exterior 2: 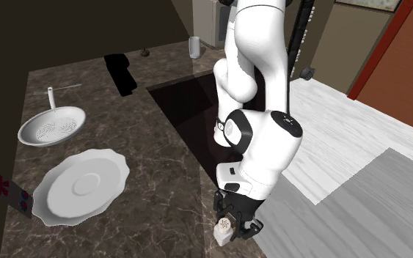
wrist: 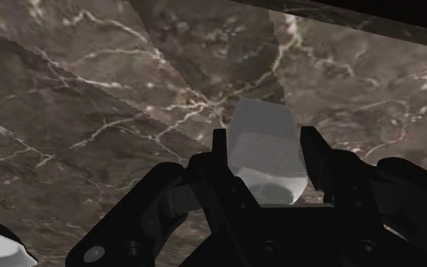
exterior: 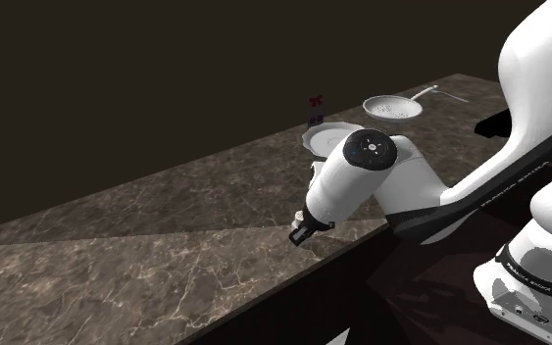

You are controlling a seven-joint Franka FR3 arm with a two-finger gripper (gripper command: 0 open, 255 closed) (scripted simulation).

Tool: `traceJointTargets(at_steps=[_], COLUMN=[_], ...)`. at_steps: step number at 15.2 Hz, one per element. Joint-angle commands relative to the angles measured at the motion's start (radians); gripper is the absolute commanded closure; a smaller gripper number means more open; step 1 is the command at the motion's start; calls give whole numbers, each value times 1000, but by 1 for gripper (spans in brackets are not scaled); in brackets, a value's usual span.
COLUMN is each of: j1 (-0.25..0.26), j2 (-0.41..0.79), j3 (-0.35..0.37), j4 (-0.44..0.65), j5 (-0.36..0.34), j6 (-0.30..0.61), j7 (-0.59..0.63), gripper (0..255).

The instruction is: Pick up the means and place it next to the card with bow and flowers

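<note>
Shaker (wrist: 268,163), small and whitish, is clasped between the gripper (wrist: 267,148)'s black fingers (wrist: 218,155), which are closed against its sides. It is held just above the brown marble countertop (exterior: 117,265), close to the counter's edge. Bare marble is seen under and ahead of the gripper. A white plate (exterior 2: 80,183) is set well apart from it, a white strainer (exterior 2: 52,126) farther off, and the bow card (exterior 2: 14,196) past the plate.
</note>
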Motion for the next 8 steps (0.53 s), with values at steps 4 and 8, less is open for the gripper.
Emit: traceJointTargets(at_steps=[4,8], j1=[0,52], j2=[0,-48], j3=[0,-43], j4=[0,-3], j5=[0,105], j6=[0,-8], j7=[0,-82], gripper=[255,255])
